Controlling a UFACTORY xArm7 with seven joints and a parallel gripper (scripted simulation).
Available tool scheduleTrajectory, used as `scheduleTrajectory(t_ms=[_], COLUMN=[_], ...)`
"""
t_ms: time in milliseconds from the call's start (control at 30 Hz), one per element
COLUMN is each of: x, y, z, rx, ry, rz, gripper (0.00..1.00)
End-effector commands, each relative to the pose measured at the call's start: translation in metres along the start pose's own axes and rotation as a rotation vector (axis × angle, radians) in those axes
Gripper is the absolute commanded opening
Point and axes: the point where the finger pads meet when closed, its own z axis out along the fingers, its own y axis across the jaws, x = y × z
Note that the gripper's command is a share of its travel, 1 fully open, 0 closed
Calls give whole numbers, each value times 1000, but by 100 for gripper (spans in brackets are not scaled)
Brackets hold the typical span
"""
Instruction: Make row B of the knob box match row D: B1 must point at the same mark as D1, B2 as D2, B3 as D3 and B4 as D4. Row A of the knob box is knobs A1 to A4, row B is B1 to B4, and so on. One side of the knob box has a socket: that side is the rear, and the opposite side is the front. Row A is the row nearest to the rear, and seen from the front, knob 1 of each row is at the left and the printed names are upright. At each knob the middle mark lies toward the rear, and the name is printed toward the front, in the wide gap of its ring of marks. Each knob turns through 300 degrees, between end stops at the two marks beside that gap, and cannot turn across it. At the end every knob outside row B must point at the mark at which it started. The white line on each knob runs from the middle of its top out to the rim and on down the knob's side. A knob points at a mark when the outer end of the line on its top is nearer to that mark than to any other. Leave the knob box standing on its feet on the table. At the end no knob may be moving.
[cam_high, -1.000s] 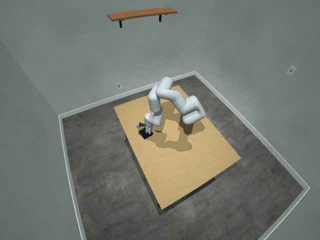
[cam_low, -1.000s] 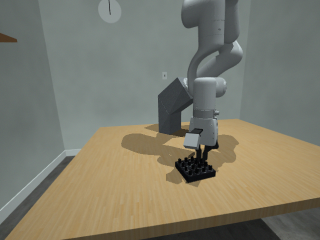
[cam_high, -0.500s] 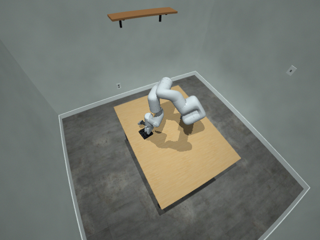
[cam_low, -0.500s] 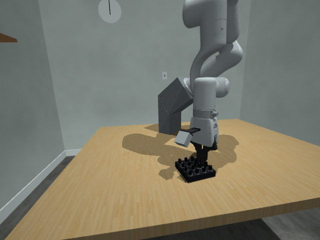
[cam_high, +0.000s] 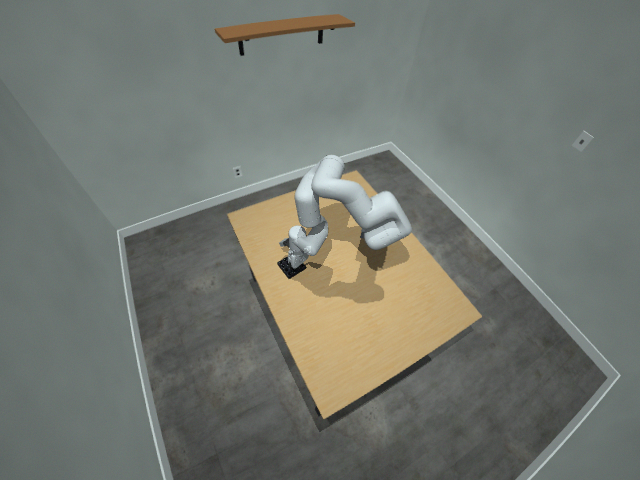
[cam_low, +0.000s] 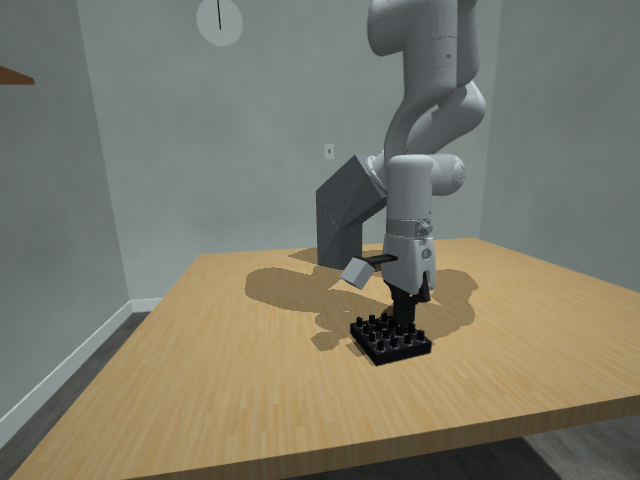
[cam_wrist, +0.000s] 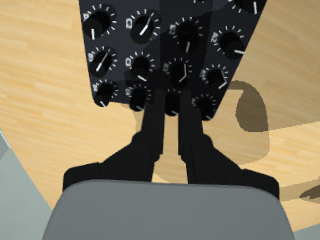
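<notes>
The black knob box (cam_low: 390, 339) stands on its feet on the wooden table, also seen in the top view (cam_high: 290, 267) near the table's left edge. In the wrist view the knob box (cam_wrist: 174, 34) shows four rows of black knobs with white lines pointing various ways; the printed names are too small to read. My gripper (cam_wrist: 172, 103) reaches straight down and is shut on a knob in the row nearest the wrist camera, third from the left there. That knob shows between the fingertips. In the exterior view the gripper (cam_low: 402, 317) stands over the box's far right part.
The arm's grey base block (cam_low: 343, 222) stands on the table behind the box. The table's left edge (cam_high: 258, 279) runs close to the box. A wooden shelf (cam_high: 284, 26) hangs high on the far wall.
</notes>
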Motion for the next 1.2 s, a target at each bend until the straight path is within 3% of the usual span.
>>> scheduleTrajectory(t_ms=[0, 1167], x=[1, 1], y=[0, 0], z=[-1, -1], rx=[-1, -1], ry=[4, 4], rz=[78, 176], gripper=[8, 8])
